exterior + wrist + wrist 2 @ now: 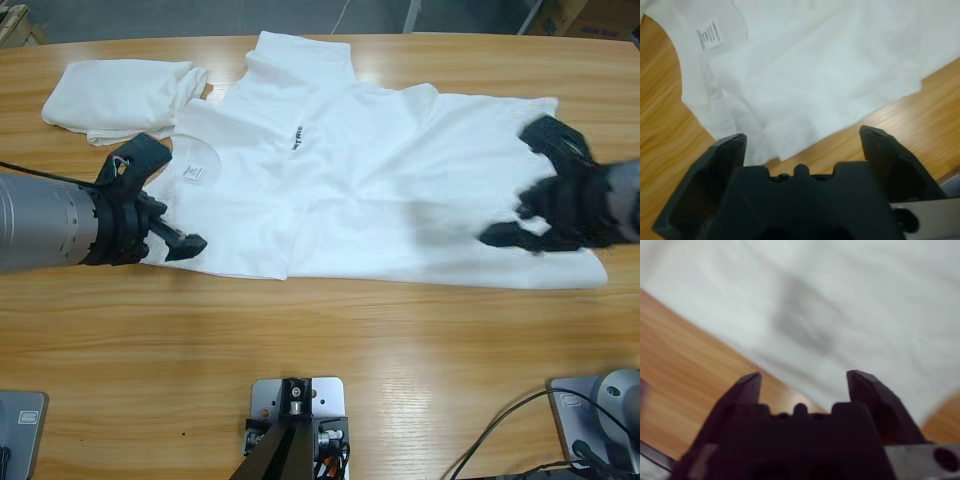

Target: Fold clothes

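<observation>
wooden table [330, 350] bears spread t-shirt [380, 190] and folded t-shirt [115, 95].

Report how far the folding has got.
Done: a small T-shirt lies folded at the table's far left. In hand: the large T-shirt lies spread, one side turned in. The left gripper and right gripper are over its near edge, jaws open, holding nothing. Left: the rest of its folds.

Matt white cotton T-shirt [380, 190]; glossy wooden table [320, 360]; matt black plastic hands.
</observation>
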